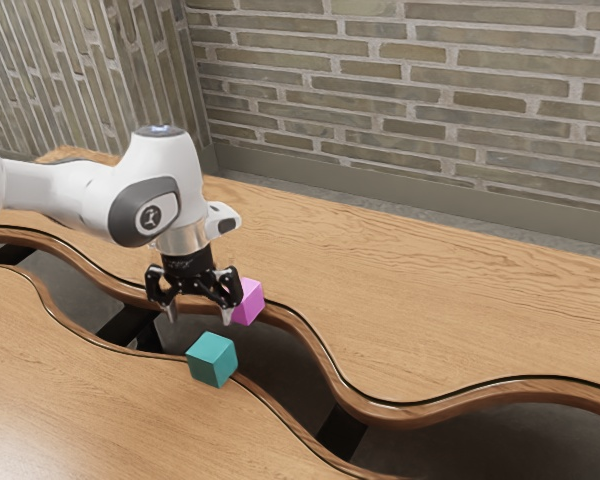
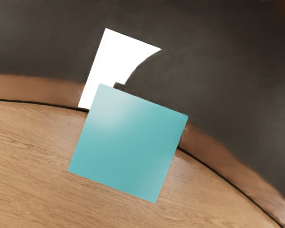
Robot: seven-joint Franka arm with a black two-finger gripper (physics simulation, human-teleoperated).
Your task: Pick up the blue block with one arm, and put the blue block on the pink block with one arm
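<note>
The blue block is a teal cube sitting at the curved edge of the near wooden table. In the wrist view the blue block lies straight under my hand, partly over the table's rim. The pink block rests on the edge of the far table, just behind and to the exterior view's right of my fingers. My gripper hangs a short way above the blue block with its fingers spread and nothing between them.
A dark wavy gap runs between the near table and the far table. A brick wall stands behind. The white arm comes in from the exterior view's left.
</note>
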